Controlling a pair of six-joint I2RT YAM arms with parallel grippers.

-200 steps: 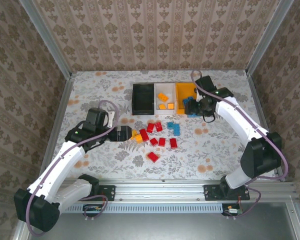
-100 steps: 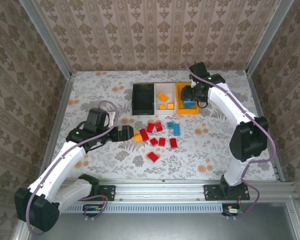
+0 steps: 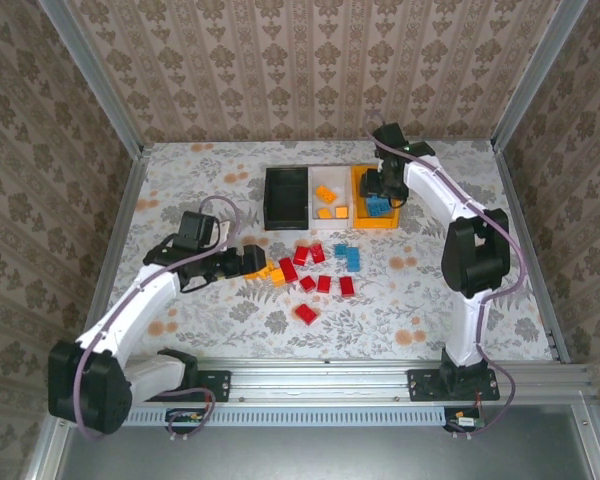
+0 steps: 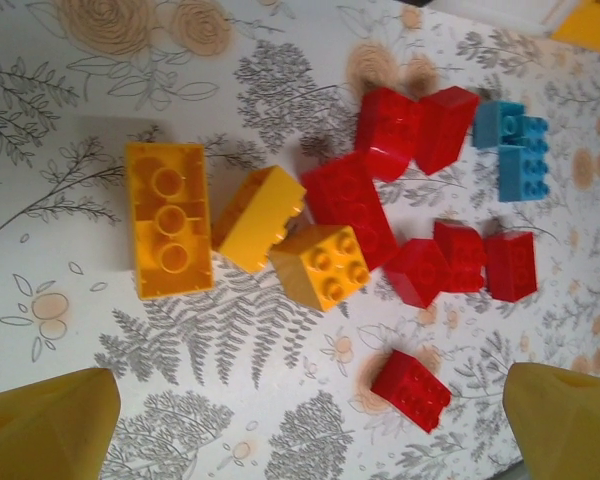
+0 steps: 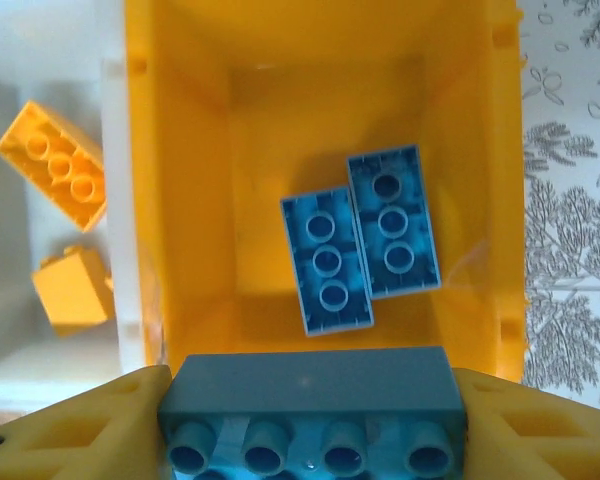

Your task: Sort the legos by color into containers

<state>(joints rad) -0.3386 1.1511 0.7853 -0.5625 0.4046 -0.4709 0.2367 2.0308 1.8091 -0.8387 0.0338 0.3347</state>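
Clearly the right tool is clenched on a blue brick, one finger at each short end, and hangs over the orange-yellow bin, where two blue bricks lie side by side on the floor. In the top view the held brick sits over the bin's opening, so if let go here it should drop inside, onto or beside the bricks below. The white bin just beside holds orange-yellow pieces, and a skewed drop might land there and spoil the sort. The left tool stands fully released above the loose pile. There the long orange-yellow brick lies next to two smaller ones, which touch a red brick. Closing on this cluster could pinch two pieces at once or shove the red one aside. Since blue goes in the orange-yellow bin, an orange-yellow brick could easily be carried to the bin of its own colour by mistake.
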